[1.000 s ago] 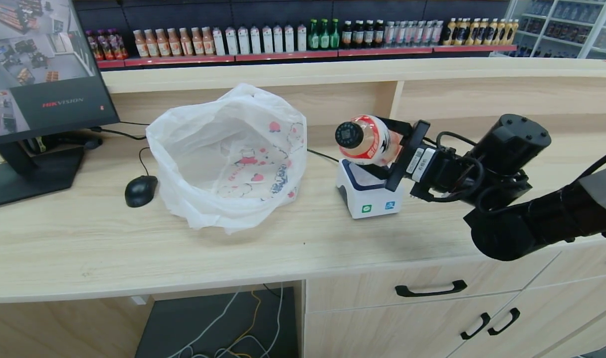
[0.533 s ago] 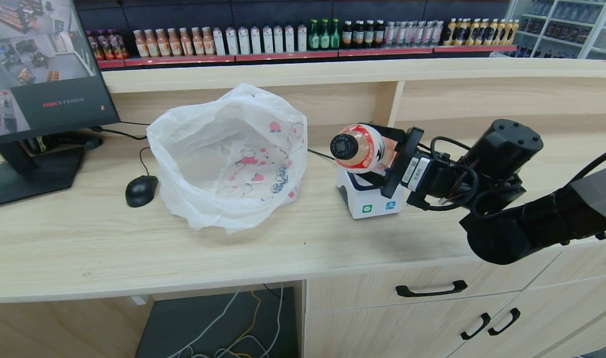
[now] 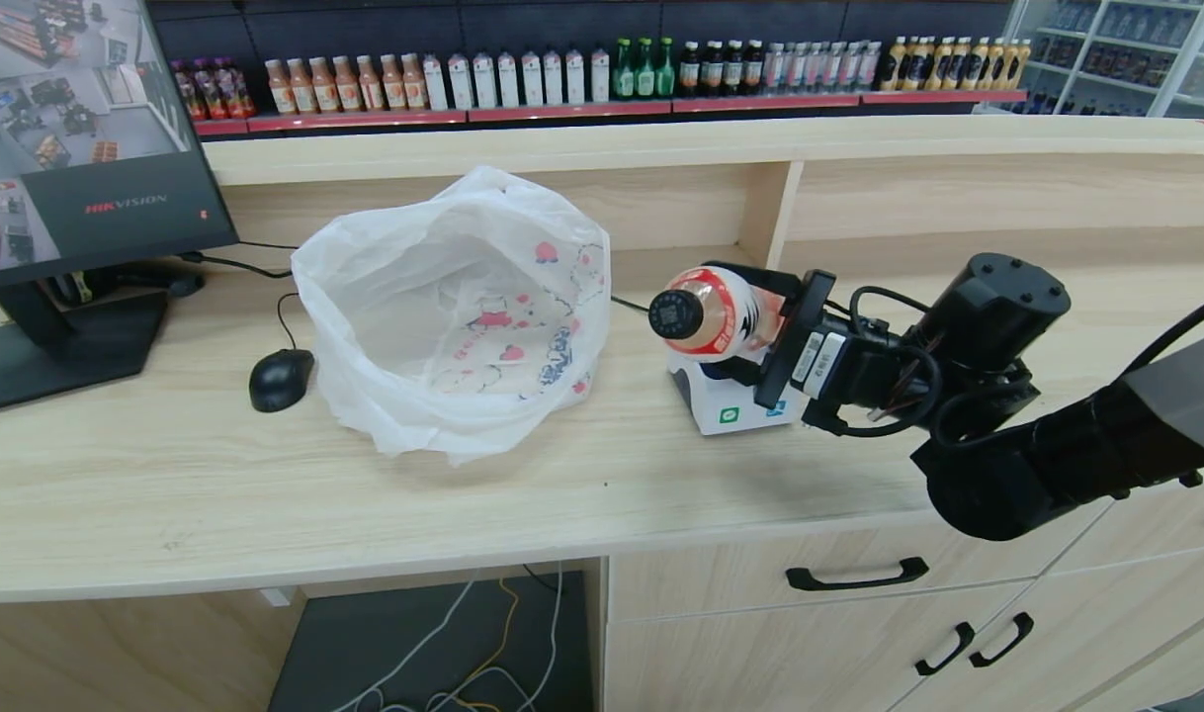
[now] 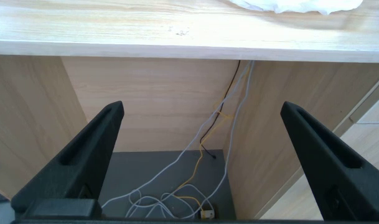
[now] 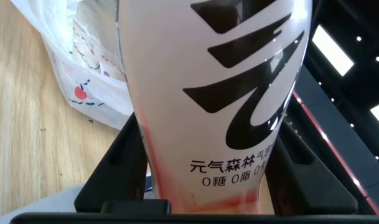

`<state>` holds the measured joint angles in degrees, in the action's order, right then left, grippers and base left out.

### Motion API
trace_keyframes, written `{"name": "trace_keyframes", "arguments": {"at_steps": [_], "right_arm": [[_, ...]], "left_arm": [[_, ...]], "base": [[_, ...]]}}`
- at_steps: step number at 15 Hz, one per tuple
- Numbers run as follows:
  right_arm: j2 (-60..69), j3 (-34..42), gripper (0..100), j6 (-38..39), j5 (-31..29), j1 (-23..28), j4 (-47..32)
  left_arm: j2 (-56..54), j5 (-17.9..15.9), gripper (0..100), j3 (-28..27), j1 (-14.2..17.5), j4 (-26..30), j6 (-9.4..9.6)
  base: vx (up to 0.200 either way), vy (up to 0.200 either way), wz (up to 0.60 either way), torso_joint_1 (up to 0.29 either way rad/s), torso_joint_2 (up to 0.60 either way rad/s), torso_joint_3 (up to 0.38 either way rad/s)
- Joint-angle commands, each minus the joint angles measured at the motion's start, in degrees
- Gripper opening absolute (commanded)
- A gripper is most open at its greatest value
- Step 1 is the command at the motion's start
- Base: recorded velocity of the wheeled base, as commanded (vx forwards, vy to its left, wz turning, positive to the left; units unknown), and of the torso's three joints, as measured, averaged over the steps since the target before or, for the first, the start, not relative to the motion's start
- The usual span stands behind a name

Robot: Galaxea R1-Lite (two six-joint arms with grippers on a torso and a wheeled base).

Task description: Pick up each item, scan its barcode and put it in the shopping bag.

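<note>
Just above the scanner [image 3: 726,403], the drink bottle [image 3: 706,309] lies on its side, cap toward the shopping bag [image 3: 454,307]. My right claw [image 3: 738,321] is clenched on its body. Barcode not visible from here. My judgement: hold the bottle level and close over the scanner window, roll it slowly if nothing reads, and don't bump the scanner. The bag stands open near it on the tabletop [image 3: 266,494]. My left claw [image 4: 201,124] hangs released below the tabletop edge.

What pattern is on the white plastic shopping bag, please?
The white plastic bag bears red hearts and cartoon figures; best in head view.
</note>
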<state>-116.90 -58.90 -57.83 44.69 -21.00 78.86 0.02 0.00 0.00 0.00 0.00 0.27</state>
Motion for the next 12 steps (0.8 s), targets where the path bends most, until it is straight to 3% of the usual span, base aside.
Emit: {"name": "trace_keyframes", "arguments": {"at_steps": [1,12], "right_arm": [[-0.2,0.4,0,0.0,0.0,-0.3,0.1],[0.8,1.6,0,0.3,-1.8,-1.1,1.5]], "left_arm": [[0.0,0.0,100,0.0,0.0,0.0,0.0],[0.0,0.0,100,0.0,0.0,0.0,0.0]], "base": [[0.0,0.0,0.0,0.0,0.0,0.0],[0.0,0.0,0.0,0.0,0.0,0.0]]}}
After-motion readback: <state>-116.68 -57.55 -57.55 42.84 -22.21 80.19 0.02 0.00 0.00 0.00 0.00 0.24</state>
